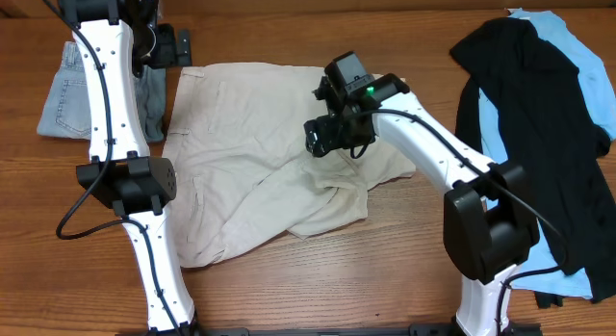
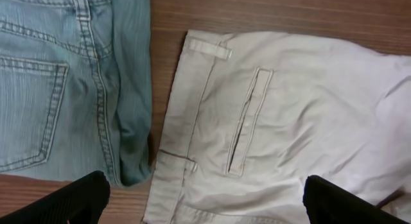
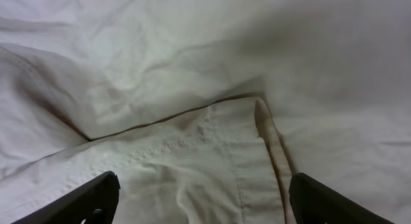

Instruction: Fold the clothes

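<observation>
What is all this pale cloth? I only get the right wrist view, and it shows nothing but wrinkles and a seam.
Observer: It is a pair of beige shorts spread on the table. The right end effector is open over their rumpled middle.
Operator: Is anything else lying around?
Observer: Yes, blue jeans lie next to the shorts' waistband, under the open left end effector.
Operator: And on the other side?
Observer: A black top sprawls over a sky-blue top on the right arm's side of the table.
</observation>
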Tool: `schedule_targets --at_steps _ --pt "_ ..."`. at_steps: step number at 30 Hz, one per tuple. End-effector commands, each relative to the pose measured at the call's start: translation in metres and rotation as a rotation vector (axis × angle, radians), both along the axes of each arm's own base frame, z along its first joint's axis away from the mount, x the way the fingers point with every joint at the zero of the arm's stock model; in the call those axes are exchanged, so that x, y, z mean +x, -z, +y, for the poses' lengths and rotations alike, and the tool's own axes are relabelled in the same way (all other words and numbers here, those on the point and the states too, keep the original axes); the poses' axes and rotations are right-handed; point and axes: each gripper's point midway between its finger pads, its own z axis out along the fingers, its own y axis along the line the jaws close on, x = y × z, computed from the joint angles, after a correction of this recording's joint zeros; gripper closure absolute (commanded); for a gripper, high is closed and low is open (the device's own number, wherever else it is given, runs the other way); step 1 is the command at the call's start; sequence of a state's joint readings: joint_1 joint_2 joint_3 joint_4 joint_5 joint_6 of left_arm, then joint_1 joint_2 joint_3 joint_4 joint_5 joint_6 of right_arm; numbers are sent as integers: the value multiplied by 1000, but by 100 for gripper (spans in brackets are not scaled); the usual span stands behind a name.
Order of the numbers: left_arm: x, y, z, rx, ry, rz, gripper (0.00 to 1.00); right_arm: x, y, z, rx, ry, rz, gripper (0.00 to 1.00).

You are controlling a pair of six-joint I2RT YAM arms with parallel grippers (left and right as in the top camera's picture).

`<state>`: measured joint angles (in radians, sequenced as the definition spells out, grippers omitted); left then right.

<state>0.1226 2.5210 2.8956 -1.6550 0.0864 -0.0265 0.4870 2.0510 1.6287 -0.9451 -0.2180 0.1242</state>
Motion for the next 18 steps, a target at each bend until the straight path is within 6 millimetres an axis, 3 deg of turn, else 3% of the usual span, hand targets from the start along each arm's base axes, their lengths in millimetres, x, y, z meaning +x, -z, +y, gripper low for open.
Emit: schedule_targets --at_steps 1,4,9,12,18 --pt "3 -11 -2 -10 16 -40 0 1 23 -3 -42 17 33 12" --pt "4 -11 -4 -10 19 -41 0 1 29 0 -33 7 44 16" --pt "5 -11 -6 -9 24 -45 0 4 34 2 -25 1 39 29" --pt "5 -11 -7 -9 26 -44 0 4 31 7 4 47 62 20" --pt "5 -11 -9 -10 30 -44 0 8 24 12 44 320 140 24"
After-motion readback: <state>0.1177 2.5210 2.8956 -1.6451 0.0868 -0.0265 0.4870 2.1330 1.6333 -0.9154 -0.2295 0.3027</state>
